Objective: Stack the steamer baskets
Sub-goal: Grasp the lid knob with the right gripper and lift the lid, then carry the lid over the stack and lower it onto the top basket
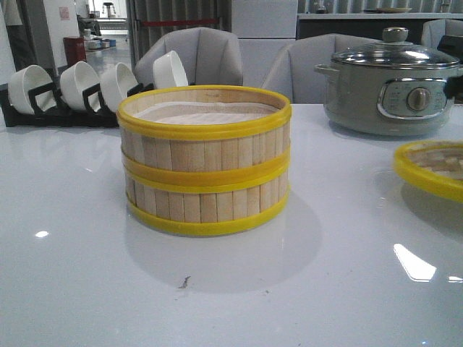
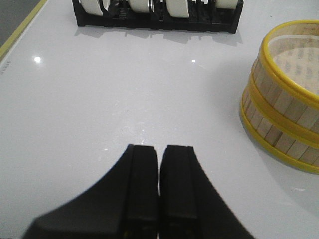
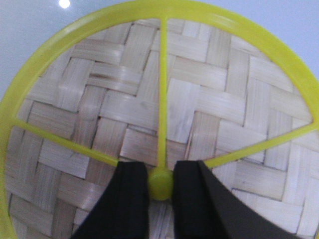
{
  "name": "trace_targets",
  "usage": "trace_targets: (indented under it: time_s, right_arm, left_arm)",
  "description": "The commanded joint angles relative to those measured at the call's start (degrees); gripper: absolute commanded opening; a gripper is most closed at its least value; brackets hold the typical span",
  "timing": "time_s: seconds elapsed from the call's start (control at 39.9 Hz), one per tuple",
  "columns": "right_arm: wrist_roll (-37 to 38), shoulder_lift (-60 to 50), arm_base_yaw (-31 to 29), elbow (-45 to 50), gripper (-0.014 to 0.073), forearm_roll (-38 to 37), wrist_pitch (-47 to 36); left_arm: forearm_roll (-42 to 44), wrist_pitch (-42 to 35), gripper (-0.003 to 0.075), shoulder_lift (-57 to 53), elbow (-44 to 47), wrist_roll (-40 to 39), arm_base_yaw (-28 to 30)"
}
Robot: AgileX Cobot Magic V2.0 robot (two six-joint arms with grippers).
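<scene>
Two steamer baskets stand stacked in the middle of the white table, the upper basket [image 1: 205, 134] squarely on the lower basket [image 1: 206, 199], with a white paper liner inside the top one. The stack also shows in the left wrist view [image 2: 284, 114], off to one side of my left gripper [image 2: 159, 149], which is shut, empty and above bare table. My right gripper [image 3: 160, 169] is shut on the yellow knob [image 3: 160, 185] of the flat woven bamboo lid [image 3: 199, 99]. The lid's rim [image 1: 434, 170] shows at the right edge of the front view. Only a bit of my right gripper shows in the front view, above the lid.
A grey electric pot [image 1: 391, 90] with a glass lid stands at the back right. A black rack of white bowls [image 1: 72, 90] stands at the back left and also shows in the left wrist view [image 2: 157, 12]. Grey chairs stand behind the table.
</scene>
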Motion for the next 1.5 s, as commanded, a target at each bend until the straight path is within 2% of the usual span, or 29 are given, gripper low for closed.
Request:
trace_targets:
  time_s: [0.0, 0.18, 0.4, 0.55, 0.73, 0.88, 1.48]
  right_arm:
    - [-0.53, -4.78, 2.88, -6.98, 0.0036, 0.04, 2.01]
    - [-0.53, -4.97, 10.81, -17.56, 0.0036, 0.04, 9.35]
    - [-0.53, -3.96, 23.56, -29.43, 0.0036, 0.04, 10.92]
    - [-0.53, 0.42, 32.02, -38.39, 0.0036, 0.04, 12.95]
    - [-0.53, 8.04, 38.27, -47.72, 0.0036, 0.04, 17.33]
    - [-0.53, 12.61, 39.89, -52.08, 0.0036, -0.01, 20.16]
    - [-0.53, 16.23, 39.83, -52.22, 0.0036, -2.31, 19.24]
  left_arm:
    - [0.16, -4.66, 0.0083, -0.12, -1.69, -0.32, -0.43]
    - [0.16, -4.66, 0.0083, -0.12, -1.69, -0.32, -0.43]
    - [0.16, -4.66, 0.0083, -0.12, -1.69, -0.32, -0.43]
    - [0.16, -4.66, 0.0083, -0.12, -1.69, -0.32, -0.43]
    - [0.16, -4.66, 0.0083, -0.12, -1.69, -0.32, -0.43]
    - [0.16, -4.66, 0.0083, -0.12, -1.69, -0.32, -0.43]
    - [0.16, -4.66, 0.0083, -0.12, -1.69, -0.32, -0.43]
